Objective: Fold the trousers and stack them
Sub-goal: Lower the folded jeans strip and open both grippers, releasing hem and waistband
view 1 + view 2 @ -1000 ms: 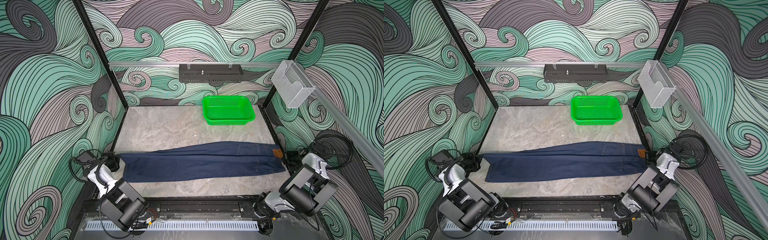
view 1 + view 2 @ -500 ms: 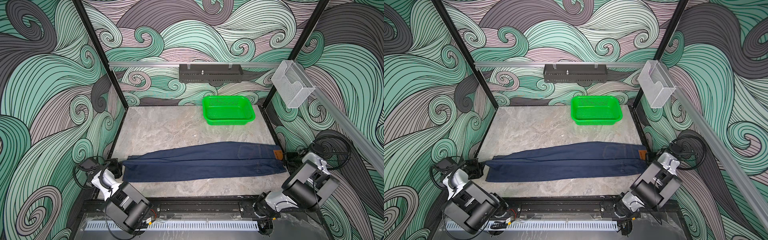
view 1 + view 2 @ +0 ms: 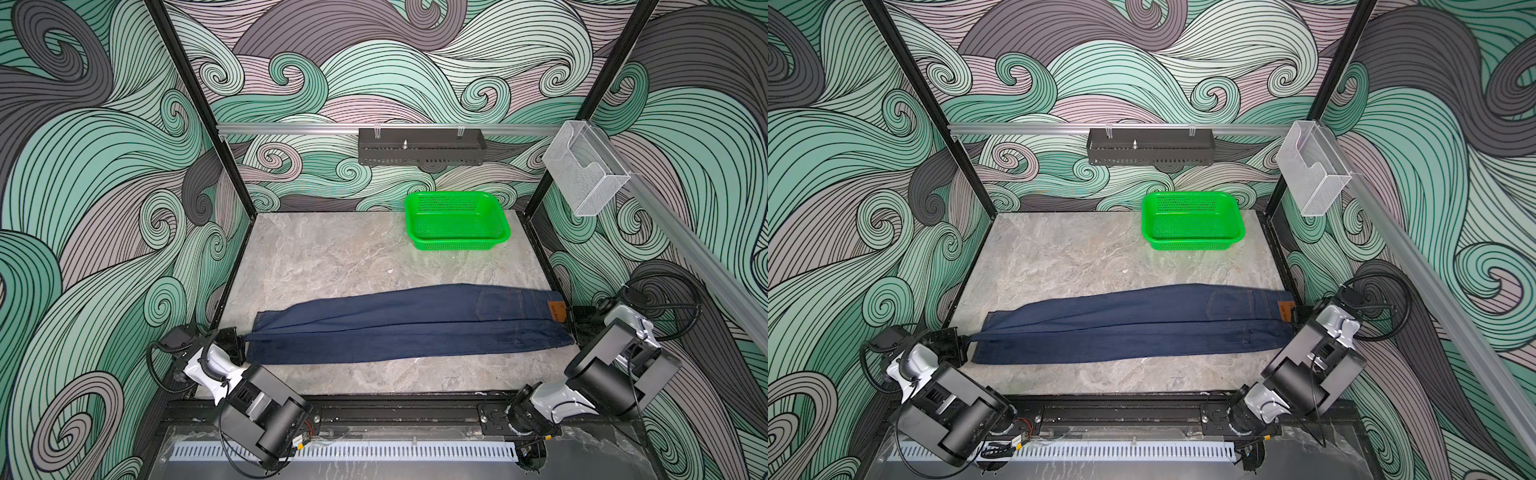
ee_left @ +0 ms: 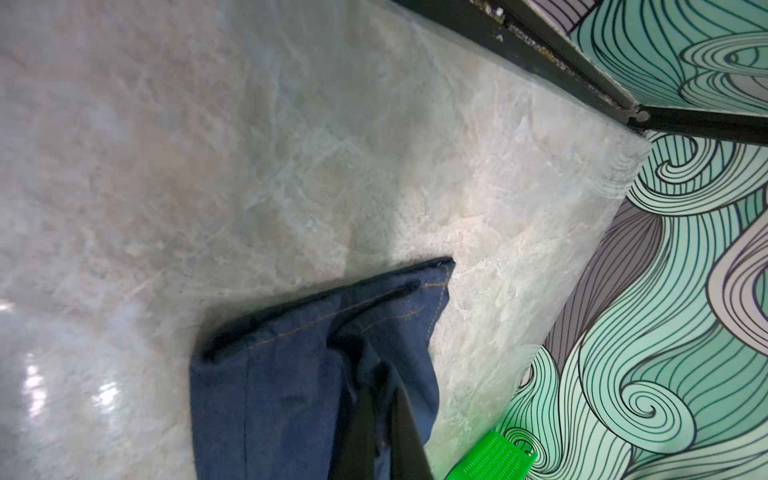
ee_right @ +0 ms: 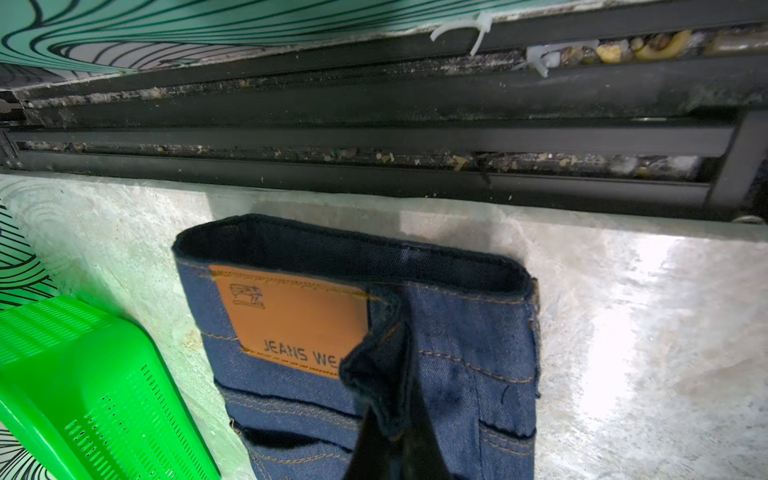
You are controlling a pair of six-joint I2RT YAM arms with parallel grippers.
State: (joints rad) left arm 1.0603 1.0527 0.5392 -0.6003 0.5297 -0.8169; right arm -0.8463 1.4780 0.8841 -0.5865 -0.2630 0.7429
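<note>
The trousers [image 3: 407, 328] [image 3: 1133, 332] are dark navy jeans, doubled leg on leg and stretched flat across the near half of the table in both top views. The hems lie at the left and the waistband with its tan patch [image 5: 291, 320] at the right. My left gripper [image 3: 243, 338] [image 3: 965, 338] [image 4: 382, 390] is shut on a pinch of the hem end [image 4: 270, 395]. My right gripper [image 3: 575, 320] [image 3: 1296, 316] [image 5: 390, 411] is shut on a bunched fold of the waistband [image 5: 457, 332]. Both ends sit low at the table surface.
A green mesh basket [image 3: 457, 245] [image 3: 1192, 243] [image 4: 490, 457] [image 5: 83, 374] stands at the back right of the marble table [image 3: 332, 257]. A black tray [image 3: 419, 147] hangs on the back rail, and a clear box [image 3: 586, 170] on the right rail. Black frame rails edge the table close to both grippers.
The left arm has drawn back toward the table's front and the hem end has puckered toward its fingers. The right arm has shifted slightly. Both grippers stay shut on the trousers.
</note>
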